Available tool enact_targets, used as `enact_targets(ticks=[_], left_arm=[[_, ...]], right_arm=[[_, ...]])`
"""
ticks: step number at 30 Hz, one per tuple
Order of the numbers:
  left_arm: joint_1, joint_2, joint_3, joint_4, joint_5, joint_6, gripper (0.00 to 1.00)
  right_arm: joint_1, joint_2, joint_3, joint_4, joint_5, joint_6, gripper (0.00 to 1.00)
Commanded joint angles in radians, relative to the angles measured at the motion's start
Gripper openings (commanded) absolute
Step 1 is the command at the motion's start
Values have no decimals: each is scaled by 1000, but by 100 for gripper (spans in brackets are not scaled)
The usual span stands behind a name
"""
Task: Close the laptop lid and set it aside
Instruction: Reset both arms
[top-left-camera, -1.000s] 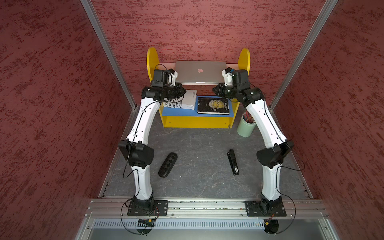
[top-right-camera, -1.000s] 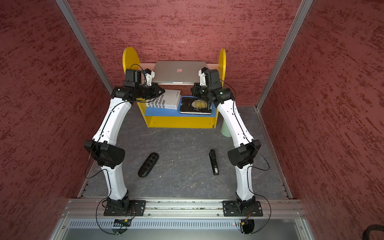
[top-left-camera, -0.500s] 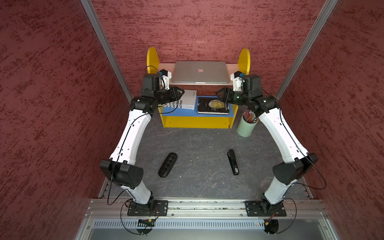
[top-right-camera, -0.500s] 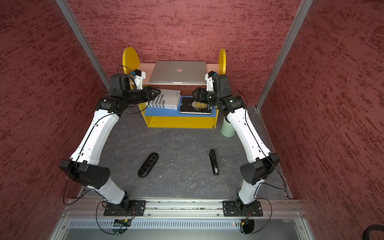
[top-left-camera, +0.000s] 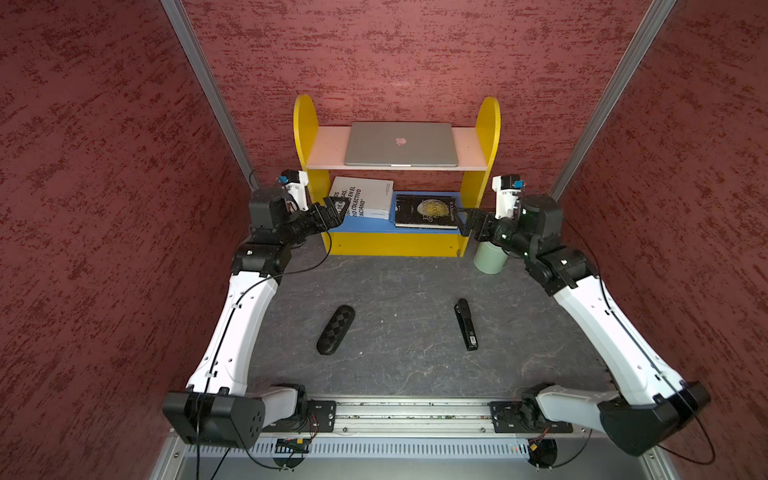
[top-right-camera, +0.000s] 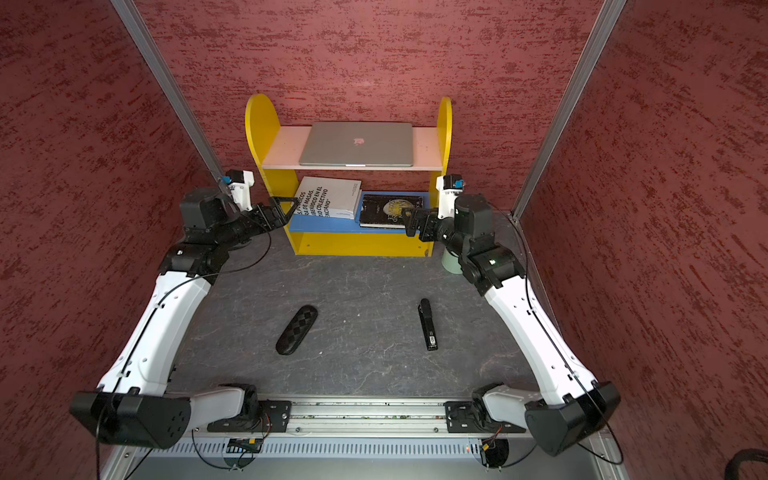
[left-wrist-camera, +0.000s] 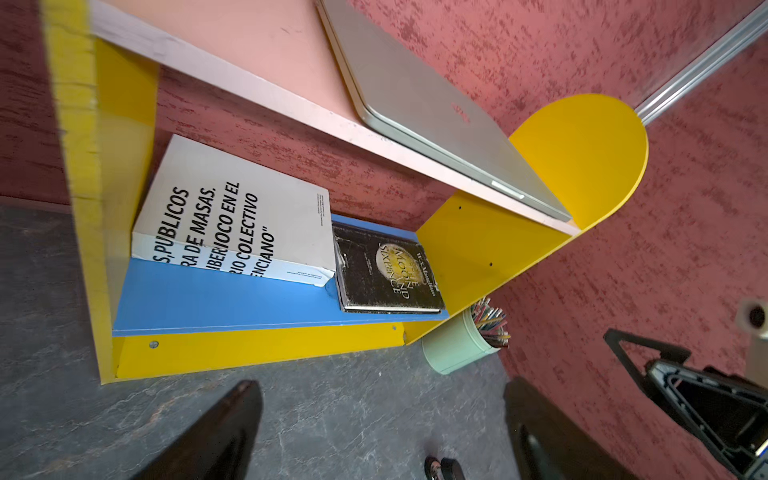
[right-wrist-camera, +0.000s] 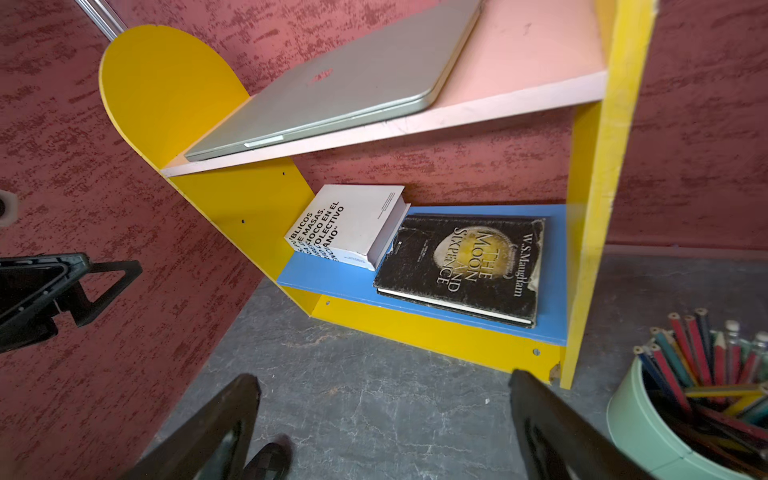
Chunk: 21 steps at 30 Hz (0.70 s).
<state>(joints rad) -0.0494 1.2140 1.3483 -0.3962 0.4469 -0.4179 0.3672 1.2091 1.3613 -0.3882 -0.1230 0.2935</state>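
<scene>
Both top views: left gripper (top-left-camera: 334, 210) jaws wide apart, empty, beside the shelf unit (top-left-camera: 305, 137)'s left panel. Laptop (top-left-camera: 401, 143) lies flat on the upper shelf at the surface's back edge, lid (top-right-camera: 357, 145) shut. Right gripper (top-left-camera: 467, 222) jaws apart, empty, near pencil cup (top-left-camera: 490, 259). Task looks finished. Retreat straight back, clear of panels and cup.
</scene>
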Motion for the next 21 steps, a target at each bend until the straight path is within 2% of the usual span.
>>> enact_targets(ticks=[1, 6, 12, 17, 21], left_arm=[[17, -81, -72, 80, -66, -5, 100], [22, -236, -259, 167, -227, -5, 100], [22, -422, -514, 284, -485, -4, 100], [22, -542, -686, 366, -643, 4, 100], [20, -612, -797, 420, -752, 12, 100]], right_arm=[[-7, -82, -106, 148, 84, -72, 98], [-7, -233, -318, 260, 211, -135, 98], [-7, -399, -566, 388, 383, -213, 98], [-7, -481, -754, 530, 524, -231, 98], [-7, -483, -865, 627, 657, -205, 98]])
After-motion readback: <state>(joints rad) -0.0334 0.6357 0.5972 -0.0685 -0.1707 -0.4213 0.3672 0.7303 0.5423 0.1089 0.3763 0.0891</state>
